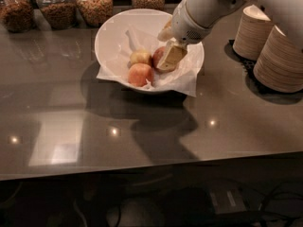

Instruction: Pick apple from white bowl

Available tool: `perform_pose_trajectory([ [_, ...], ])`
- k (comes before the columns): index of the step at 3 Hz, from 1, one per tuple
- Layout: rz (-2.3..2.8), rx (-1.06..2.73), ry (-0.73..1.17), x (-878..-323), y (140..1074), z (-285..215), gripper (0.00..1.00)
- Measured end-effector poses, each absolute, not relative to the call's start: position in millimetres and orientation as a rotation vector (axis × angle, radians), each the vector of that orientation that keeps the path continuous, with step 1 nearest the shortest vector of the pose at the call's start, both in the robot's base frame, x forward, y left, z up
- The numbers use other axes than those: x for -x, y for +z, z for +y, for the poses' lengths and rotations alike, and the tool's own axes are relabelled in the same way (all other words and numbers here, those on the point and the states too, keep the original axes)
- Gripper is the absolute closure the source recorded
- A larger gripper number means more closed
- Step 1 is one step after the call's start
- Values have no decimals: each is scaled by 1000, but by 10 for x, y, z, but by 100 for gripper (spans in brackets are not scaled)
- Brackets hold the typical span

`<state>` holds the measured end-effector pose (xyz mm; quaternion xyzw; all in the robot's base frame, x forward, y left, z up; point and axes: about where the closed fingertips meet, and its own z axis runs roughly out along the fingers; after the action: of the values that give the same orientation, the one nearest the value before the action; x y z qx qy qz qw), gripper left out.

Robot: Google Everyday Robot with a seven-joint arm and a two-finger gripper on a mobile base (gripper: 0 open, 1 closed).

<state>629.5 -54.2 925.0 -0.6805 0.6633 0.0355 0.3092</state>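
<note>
The white bowl (pixel 116 32), lined with crumpled white paper, stands on the dark counter at the back centre. It holds three apples. The dark red-brown apple (pixel 158 56) lies at the right. The pale yellow apple (pixel 140 56) and the orange-pink apple (pixel 140 74) lie to its left. My gripper (pixel 168 44) reaches into the bowl from the upper right and is open. Its tan lower finger (pixel 172 56) lies against the right side of the dark red-brown apple and hides part of it.
Stacks of tan paper bowls (pixel 279 56) stand at the right on a dark mat. Several glass jars of nuts (pixel 94 4) line the back edge. The counter's front edge runs across the lower part of the view.
</note>
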Motion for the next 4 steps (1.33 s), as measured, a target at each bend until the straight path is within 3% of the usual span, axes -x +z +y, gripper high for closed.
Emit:
perform_pose_trajectory([
  [2,1794,1832,118,-6444,8989,-473,41],
  [4,1797,1809,90,-6607,9077,-496,33],
])
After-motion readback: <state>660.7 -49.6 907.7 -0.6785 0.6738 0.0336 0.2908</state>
